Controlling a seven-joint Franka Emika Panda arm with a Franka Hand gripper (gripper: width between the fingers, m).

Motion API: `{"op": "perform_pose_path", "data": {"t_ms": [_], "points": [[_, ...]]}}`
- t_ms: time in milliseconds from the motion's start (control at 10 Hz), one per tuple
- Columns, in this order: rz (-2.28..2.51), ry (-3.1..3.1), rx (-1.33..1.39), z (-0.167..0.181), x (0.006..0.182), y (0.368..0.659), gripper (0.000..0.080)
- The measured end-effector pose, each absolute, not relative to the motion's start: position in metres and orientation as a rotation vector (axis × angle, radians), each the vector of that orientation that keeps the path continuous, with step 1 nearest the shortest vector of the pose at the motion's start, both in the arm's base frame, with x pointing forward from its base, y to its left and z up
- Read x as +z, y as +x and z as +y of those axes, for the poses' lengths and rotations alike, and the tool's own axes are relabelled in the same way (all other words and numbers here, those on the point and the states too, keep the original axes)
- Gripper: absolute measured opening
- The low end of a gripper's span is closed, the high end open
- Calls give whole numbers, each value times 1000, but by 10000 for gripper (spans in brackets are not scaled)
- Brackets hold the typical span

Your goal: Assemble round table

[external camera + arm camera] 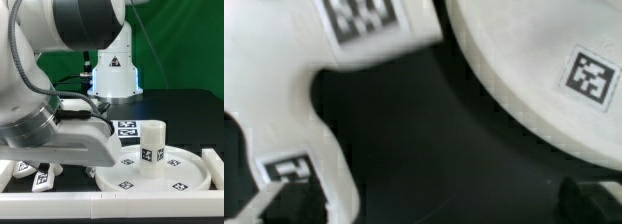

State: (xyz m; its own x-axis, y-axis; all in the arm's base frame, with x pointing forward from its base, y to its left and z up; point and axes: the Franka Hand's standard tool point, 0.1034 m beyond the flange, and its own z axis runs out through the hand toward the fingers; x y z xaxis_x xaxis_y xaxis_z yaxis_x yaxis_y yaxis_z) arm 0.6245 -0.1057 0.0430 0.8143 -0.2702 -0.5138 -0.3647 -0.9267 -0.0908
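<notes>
The large rimmed round disc [160,178] lies flat on the dark table at the front. The short cylindrical leg [152,143] stands upright on it. The cross-shaped base [30,173] lies at the exterior view's lower left, partly hidden under my arm [60,120]. In the wrist view the base [304,90] and the disc's rim [526,70] flank a dark strip of table. My gripper [434,205] hangs open over that strip with nothing between its fingers. One fingertip [278,205] is close beside a tagged arm of the base.
A white blocky border rail [214,166] runs along the exterior view's right edge. The marker board [126,128] lies behind the disc. The robot's base [112,75] stands at the back, in front of a green backdrop.
</notes>
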Motion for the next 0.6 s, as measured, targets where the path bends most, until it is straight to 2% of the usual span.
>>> {"op": "perform_pose_path", "data": {"t_ms": [400, 600], "points": [[483, -2808, 768, -110, 46, 622, 648], [490, -2791, 827, -121, 61, 615, 648]]}}
